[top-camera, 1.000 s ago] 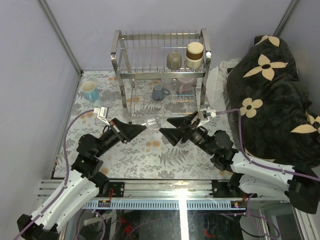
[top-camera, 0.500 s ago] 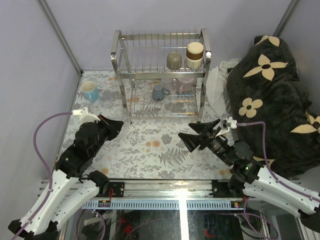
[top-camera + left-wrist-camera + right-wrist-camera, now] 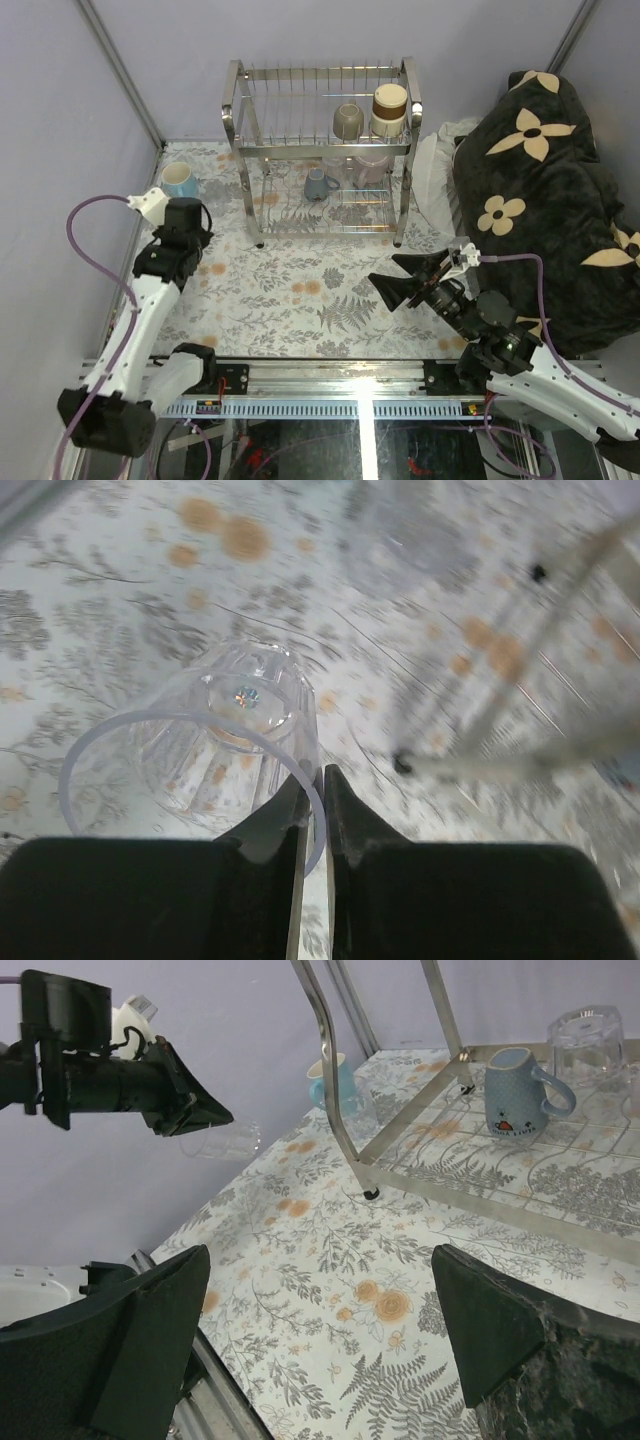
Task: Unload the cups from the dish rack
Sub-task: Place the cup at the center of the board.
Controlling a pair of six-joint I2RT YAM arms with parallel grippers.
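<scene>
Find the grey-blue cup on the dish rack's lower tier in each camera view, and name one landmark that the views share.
Top external: the grey-blue cup stands on the lower tier, just above the picture's middle.
Left wrist: not to be made out.
Right wrist: upper right, handle to the right, a clear glass behind it.
Shared landmark: the dish rack, seen as a chrome post and as a blurred frame.

Black: left gripper. Between its tips, glass clear, colourless, ribbed. Beneath it, tablecloth white, grey ferns, orange blossoms. Ahead of right gripper, also black: dish rack shiny chrome; cup grey-blue, small orange-red motif; mug light blue. To its right, cushion black, cream flowers.
</scene>
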